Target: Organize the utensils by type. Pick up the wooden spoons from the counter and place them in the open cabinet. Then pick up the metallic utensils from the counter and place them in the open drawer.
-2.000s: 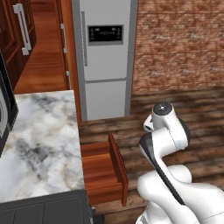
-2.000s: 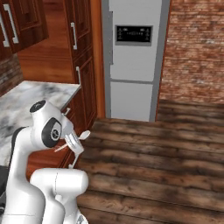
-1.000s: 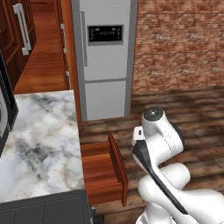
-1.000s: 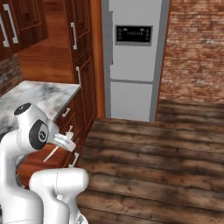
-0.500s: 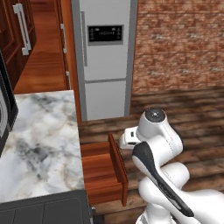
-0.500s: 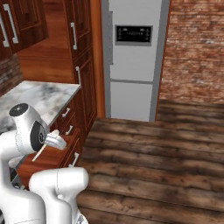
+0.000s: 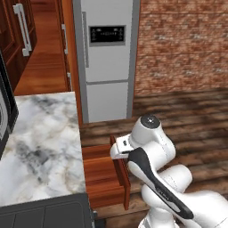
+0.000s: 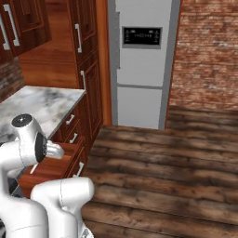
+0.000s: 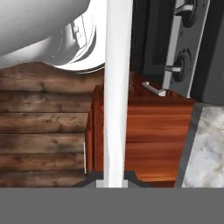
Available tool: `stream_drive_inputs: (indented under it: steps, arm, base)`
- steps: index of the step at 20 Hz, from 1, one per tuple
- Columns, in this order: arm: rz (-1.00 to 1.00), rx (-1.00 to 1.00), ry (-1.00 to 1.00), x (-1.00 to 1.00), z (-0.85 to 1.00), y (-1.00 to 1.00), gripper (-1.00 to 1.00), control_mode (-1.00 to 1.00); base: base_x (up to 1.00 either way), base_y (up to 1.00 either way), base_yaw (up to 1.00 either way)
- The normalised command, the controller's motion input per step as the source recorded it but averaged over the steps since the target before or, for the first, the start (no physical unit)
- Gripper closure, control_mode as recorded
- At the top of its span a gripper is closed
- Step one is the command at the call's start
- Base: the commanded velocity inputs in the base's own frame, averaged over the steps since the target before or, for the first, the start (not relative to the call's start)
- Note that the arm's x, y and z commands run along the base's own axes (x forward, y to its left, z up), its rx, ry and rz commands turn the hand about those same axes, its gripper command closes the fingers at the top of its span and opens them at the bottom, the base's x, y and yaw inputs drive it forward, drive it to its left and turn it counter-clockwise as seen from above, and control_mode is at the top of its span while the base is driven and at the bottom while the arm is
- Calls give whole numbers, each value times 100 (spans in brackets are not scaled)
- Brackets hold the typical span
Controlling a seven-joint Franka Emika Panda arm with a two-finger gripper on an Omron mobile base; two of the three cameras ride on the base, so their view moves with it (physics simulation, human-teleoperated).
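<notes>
My gripper [image 9: 114, 178] is shut on a slim pale metallic utensil [image 9: 116, 87], whose shaft runs straight up the hand view; whether it is the fork or the spoon I cannot tell. Below it lies the open drawer [image 9: 151, 131], its reddish-brown wood bottom bare. In the left base view my hand hangs over the drawer [image 7: 100, 171], beside its front panel. The right base view has the utensil's tip [image 8: 33, 168] poking out over the drawer [image 8: 53, 171]. The marble counter [image 7: 40, 147] carries no utensils where it shows. The wooden spoons and the open cabinet are out of view.
A steel fridge [image 7: 107, 58] stands beyond the counter's end, tall wood cabinets [image 8: 88, 60] beside it. A dark cooktop [image 7: 44, 213] adjoins the counter near me, and its knobbed front [image 9: 183, 39] is next to the drawer. Plank floor [image 8: 162, 176] lies to the right.
My arm has swung left and down from over the floor, carrying the utensil, until the hand hangs over the open drawer. The gripper stays shut.
</notes>
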Motion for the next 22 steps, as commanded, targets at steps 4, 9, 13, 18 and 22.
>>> stream_drive_inputs:
  steps: [4,9,13,18,22]
  arm:
    - [1,0,5,36,-11,39,100,-100]
    - [-2,0,6,39,-16,19,100,-100]
    - [-4,0,6,40,-30,2,100,-100]
    - [-2,0,11,29,-43,-8,100,-100]
    - [-1,0,5,13,-52,-1,100,-100]
  base:
    - [0,0,0]
    - [0,0,0]
    - [0,0,0]
    - [0,0,0]
    - [0,0,0]
